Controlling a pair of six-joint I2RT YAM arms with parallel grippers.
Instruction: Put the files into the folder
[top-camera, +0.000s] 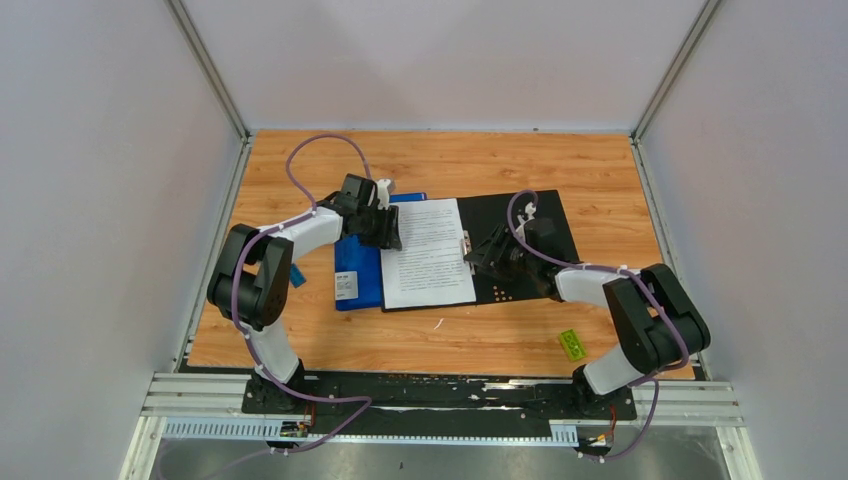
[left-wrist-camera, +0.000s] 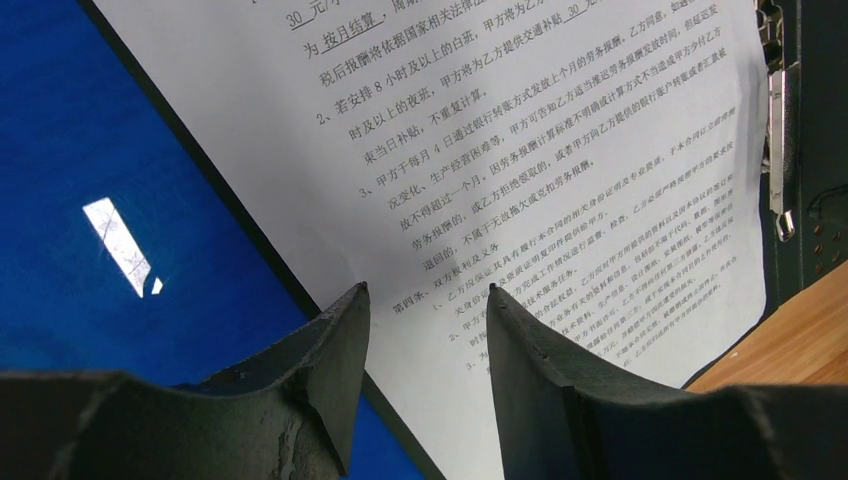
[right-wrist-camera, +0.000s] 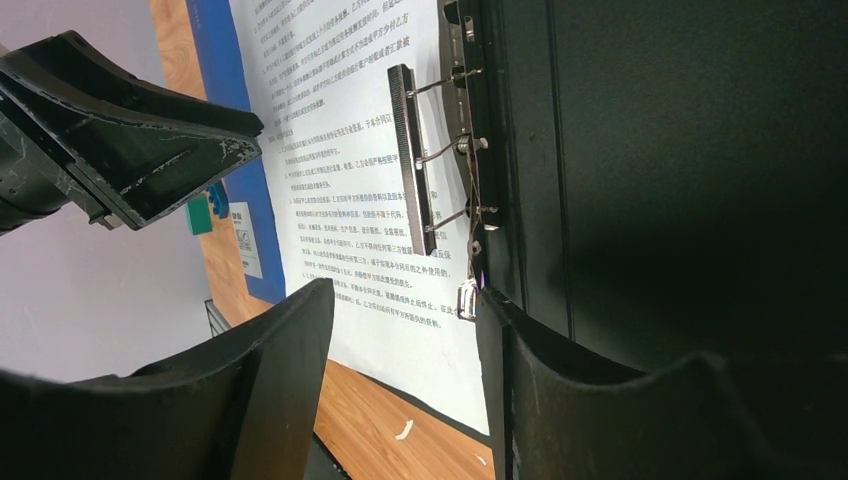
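Top view: files are lying on the left half of the open black folder, on the worktop; my left fingers are hovering at their left edge, right fingers at their right. Left wrist: fingers are sitting parted, empty, over the text. Right wrist: fingers are partly open, empty, beside the spring clip.

This is a robotics lab test cell. Plain pale grey panels close in three sides, joined by aluminium profiles at the corners. A wood-grain desk fills the enclosure. The left arm and right arm are bolted to a black plate on slotted aluminium rails at its near edge, with purple cables looped along them.
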